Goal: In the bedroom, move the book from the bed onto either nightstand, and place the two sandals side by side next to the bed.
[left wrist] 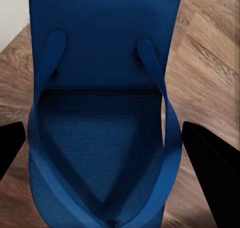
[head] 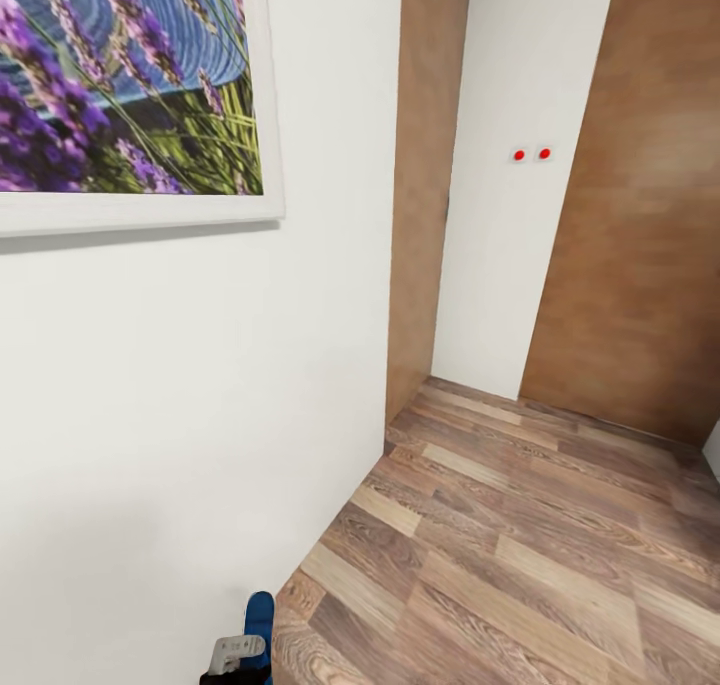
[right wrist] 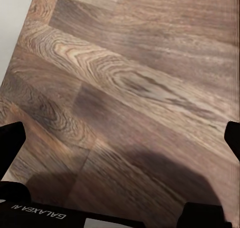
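Between the fingers of your left gripper (left wrist: 107, 148) sits one blue sandal (left wrist: 102, 113), held above the wood floor (head: 520, 565) near a white wall (head: 200, 385). Your right gripper (right wrist: 120, 153) is spread apart and empty. No step looks finished yet: both sandals and the book remain to be placed.

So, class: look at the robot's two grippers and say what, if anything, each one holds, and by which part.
The left gripper holds a blue sandal; the exact part gripped cannot be told. The right gripper holds nothing, with wood floor beneath.

Sandal (left wrist: 102, 138) between left fingers (left wrist: 215, 173), above plank floor (head: 520, 555), wall (head: 180, 385) at left.
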Available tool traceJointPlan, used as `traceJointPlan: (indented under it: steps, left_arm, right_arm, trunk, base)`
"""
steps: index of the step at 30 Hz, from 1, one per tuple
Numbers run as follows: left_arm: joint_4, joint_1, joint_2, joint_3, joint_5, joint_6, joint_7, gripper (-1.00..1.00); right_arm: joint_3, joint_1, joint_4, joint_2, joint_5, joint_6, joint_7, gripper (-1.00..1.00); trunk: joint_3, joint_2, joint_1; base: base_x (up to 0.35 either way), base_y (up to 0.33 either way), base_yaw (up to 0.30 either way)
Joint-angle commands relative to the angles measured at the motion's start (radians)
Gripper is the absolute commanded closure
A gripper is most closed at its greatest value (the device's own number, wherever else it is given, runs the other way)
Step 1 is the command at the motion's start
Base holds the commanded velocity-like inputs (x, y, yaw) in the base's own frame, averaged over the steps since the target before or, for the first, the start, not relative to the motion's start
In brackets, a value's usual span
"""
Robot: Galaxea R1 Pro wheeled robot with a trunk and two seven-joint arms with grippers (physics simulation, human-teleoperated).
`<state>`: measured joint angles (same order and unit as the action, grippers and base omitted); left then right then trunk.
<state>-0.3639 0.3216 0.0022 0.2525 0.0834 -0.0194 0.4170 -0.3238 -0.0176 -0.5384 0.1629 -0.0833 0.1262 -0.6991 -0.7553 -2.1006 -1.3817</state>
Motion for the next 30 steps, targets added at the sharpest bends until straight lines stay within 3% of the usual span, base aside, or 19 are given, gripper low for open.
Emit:
traceJointPlan:
  steps: [1, 19, 30]
  left_arm:
    - [-0.001, 0.0, -0.001, 0.008, 0.009, -0.002, 0.007, 1.0]
    - [-0.001, 0.0, -0.001, 0.008, 0.009, -0.002, 0.008, 1.0]
    - [-0.001, 0.0, -0.001, 0.008, 0.009, -0.002, 0.008, 1.0]
  right_arm:
    - [-0.003, -0.001, 0.0, 0.0, -0.009, 0.01, -0.005, -1.0]
    - [-0.003, -0.001, 0.0, 0.0, -0.009, 0.01, -0.005, -1.0]
    - [-0.003, -0.001, 0.0, 0.0, -0.009, 0.01, -0.005, -1.0]
  trunk:
    - [-0.001, 0.0, 0.0]
    - [-0.001, 0.0, 0.0]
    - [-0.001, 0.0, 0.0]
  base:
    - [0.0, 0.0, -0.242]
    - [0.075, 0.036, -0.03]
    - [0.265, 0.061, 0.0]
